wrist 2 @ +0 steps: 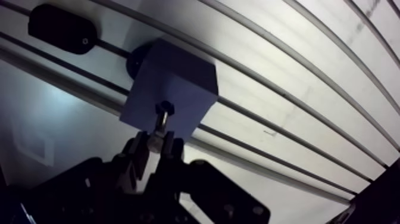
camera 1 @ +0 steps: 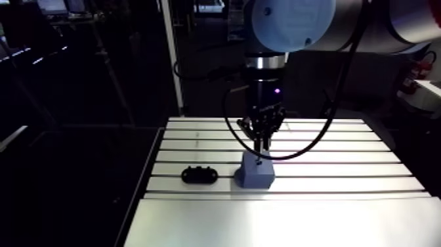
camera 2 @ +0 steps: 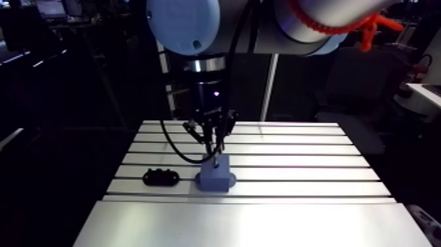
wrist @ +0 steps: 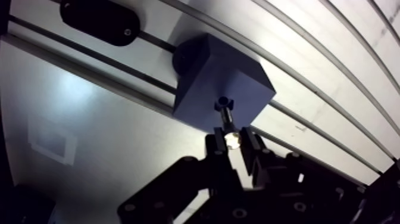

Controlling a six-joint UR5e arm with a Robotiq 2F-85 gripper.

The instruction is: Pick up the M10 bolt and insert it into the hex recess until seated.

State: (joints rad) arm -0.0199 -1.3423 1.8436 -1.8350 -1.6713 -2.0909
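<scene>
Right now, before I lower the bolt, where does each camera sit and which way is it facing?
Arm view: stands apart from the arm, looks forward and down across the table; the wrist and pincer hang from the top edge, above the block.
Wrist view: sits on the wrist, looks down past the fingers, which are shut on the bolt over the block.
Both share: block, pincer, black part beside the block, slotted table.
</scene>
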